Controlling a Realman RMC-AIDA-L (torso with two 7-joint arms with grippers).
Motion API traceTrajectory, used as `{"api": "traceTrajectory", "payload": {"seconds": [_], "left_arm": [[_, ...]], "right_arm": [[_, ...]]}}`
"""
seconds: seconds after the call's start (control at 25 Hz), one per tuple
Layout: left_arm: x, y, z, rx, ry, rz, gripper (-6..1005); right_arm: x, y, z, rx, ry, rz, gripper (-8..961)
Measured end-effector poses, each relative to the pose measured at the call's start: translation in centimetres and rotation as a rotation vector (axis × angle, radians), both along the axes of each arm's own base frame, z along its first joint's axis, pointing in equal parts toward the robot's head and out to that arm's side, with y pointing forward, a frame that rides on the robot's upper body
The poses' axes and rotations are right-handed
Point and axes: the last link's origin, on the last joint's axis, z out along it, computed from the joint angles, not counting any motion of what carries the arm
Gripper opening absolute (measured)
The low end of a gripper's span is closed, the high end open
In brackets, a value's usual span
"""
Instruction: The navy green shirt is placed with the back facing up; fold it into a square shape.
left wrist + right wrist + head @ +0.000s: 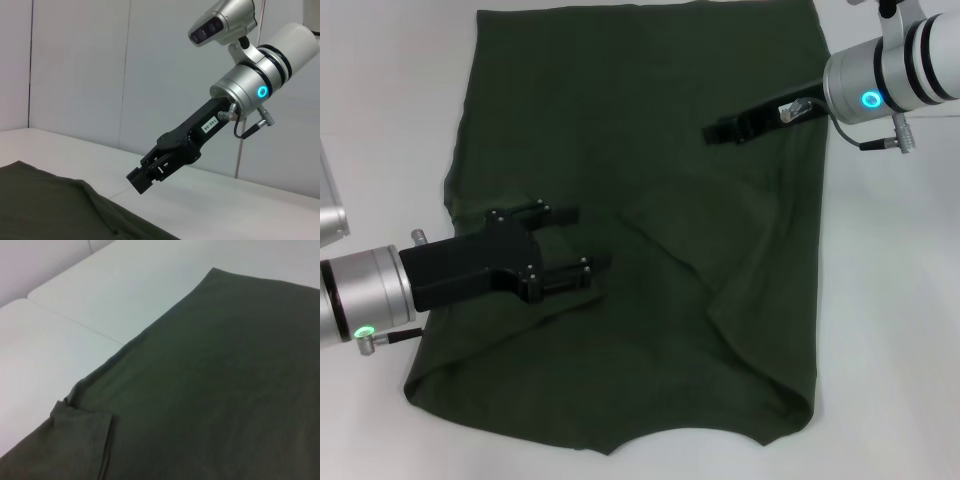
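- The navy green shirt (640, 210) lies flat on the white desk (900, 330), plain side up, both side edges already folded inward.
- Your left gripper (570, 243) hovers over the shirt's left half, fingers spread wide, holding nothing.
- Your right gripper (720, 130) sits above the shirt's upper right; fingers look closed, nothing gripped.
- Risk: the right-side flap has diagonal creases. Pinch only the top layer there and the fold slides, leaving you a skewed shape, not a square.
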Motion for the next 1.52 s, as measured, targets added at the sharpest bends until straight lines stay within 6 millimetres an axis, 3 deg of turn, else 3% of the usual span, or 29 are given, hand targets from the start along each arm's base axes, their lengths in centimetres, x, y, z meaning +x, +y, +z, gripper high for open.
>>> {"api": "traceTrajectory", "payload": {"seconds": [0.36, 0.48, 0.8, 0.92, 1.2, 1.52], "left_arm": [[-0.1, 0.0, 0.1, -0.007, -0.008, 0.014, 762], [-0.1, 0.1, 0.2, -0.012, -0.017, 0.026, 762], [-0.3, 0.3, 1.1, -0.008, -0.052, 0.070, 763], [-0.5, 0.3, 1.5, 0.001, -0.066, 0.090, 763], [-0.8, 0.3, 1.9, 0.009, -0.088, 0.118, 763], [-0.8, 0.3, 2.0, 0.003, -0.094, 0.122, 762]], "right_arm": [[1.1, 0.6, 1.4, 0.094, 0.063, -0.034, 516], [2.1, 0.4, 2.3, 0.134, 0.129, -0.038, 582], [5.8, -2.2, 4.5, 0.249, 0.321, 0.041, 757], [7.5, -3.8, 4.4, 0.312, 0.377, 0.094, 944], [9.5, -6.4, 3.1, 0.346, 0.408, 0.173, 938], [9.8, -6.7, 2.9, 0.336, 0.402, 0.176, 937]]}}
